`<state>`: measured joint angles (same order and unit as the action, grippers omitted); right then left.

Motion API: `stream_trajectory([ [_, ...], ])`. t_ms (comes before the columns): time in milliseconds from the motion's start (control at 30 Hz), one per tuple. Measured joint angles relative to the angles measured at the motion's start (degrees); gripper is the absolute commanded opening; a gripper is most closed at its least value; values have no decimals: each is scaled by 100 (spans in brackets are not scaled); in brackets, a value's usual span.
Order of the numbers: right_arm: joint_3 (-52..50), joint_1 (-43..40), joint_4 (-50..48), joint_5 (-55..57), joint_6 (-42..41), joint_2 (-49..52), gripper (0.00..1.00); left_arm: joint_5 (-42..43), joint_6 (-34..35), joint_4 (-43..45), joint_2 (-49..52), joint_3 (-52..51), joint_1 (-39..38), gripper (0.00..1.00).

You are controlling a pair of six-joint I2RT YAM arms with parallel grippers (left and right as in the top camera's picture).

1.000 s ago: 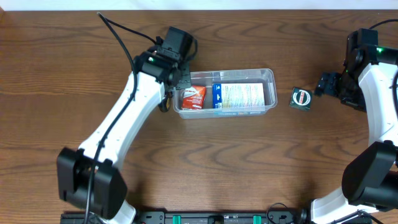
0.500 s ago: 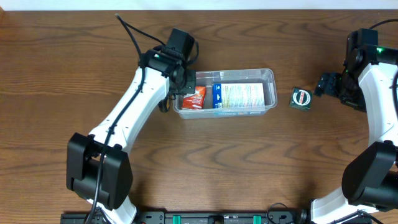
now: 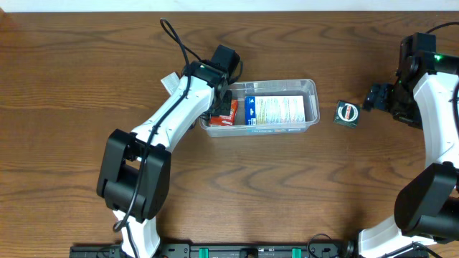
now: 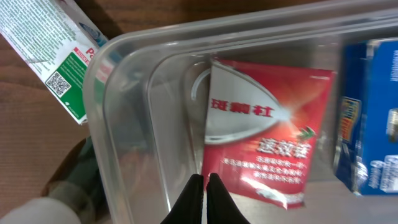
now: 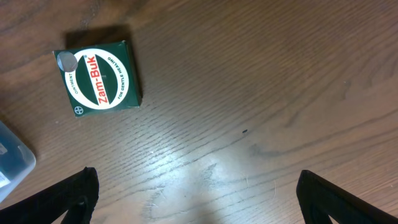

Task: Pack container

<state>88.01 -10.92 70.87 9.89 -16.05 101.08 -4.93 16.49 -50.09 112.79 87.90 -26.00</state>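
Left of the tub, a white-and-green packet (image 4: 56, 50) lies on the counter (image 3: 72, 72), unpacked, just outside the rim.

The left pincer (image 4: 204, 186) reaches into the left end of the container (image 3: 310, 84). It is clenched, tips pressed together at the lower left edge of the red sachet (image 4: 267, 143). Whether a sliver of the sachet is caught between the tips cannot be told. The sachet lies on the container floor, clear of the end wall. Judgement: the arm is placed to seat or nudge it.

The container sits at mid-counter, lengthwise. A blue-and-white box (image 3: 276, 110) fills most of its floor, lying flat beside the sachet, which leaves only the left end free.

Right of the container, apart from it, a green Zam-Buk box (image 3: 347, 113) rests on the counter, not yet packed.

The right pincer (image 5: 198, 193) hovers just beyond that box, spread wide, holding and touching nothing. Judgement: it is positioned to collect the green box.
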Motion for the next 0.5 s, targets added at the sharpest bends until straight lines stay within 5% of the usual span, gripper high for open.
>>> stream_trajectory([
  [500, 0, 0, 2, 0, 0, 0, 99, -651, -11, 199, 214, 0, -249, 6],
])
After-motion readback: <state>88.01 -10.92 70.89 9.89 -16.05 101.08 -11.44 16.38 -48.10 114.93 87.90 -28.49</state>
